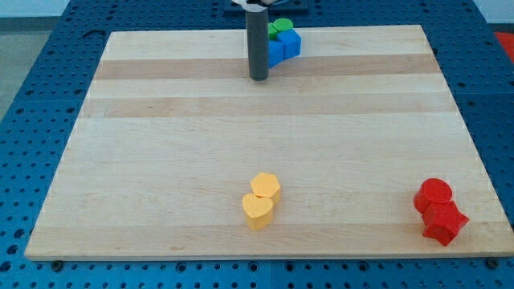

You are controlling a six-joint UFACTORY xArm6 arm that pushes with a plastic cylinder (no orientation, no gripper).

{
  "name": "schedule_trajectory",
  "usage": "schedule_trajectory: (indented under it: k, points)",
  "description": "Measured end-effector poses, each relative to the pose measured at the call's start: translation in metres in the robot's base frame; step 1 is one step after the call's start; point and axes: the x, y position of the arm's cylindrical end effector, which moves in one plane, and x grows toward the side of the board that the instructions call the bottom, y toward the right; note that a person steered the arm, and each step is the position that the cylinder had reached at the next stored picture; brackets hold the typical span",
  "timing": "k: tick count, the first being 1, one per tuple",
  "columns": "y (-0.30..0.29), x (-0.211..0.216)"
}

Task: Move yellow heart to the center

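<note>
The yellow heart (pixel 257 212) lies near the view's bottom, just left of the middle, touching a yellow hexagon-like block (pixel 266 187) right above it. My tip (pixel 258 77) rests on the board near the view's top centre, far above the yellow blocks. It stands just left of a blue block (pixel 283 48) cluster.
A green block (pixel 280 27) sits behind the blue blocks at the top edge. A red round block (pixel 434 193) and a red star-like block (pixel 443 223) touch at the bottom right corner. The wooden board (pixel 161 160) lies on a blue perforated table.
</note>
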Motion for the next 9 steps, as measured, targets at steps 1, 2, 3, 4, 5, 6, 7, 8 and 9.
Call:
schedule_trajectory:
  k: [1, 2, 3, 4, 5, 6, 7, 8, 9]
  points:
    - [0.008, -0.003]
    - [0.008, -0.012]
    - [0.008, -0.026]
    - [0.008, -0.033]
    - [0.007, -0.031]
    - [0.009, 0.013]
    - [0.043, 0.063]
    - [0.052, 0.128]
    - [0.052, 0.189]
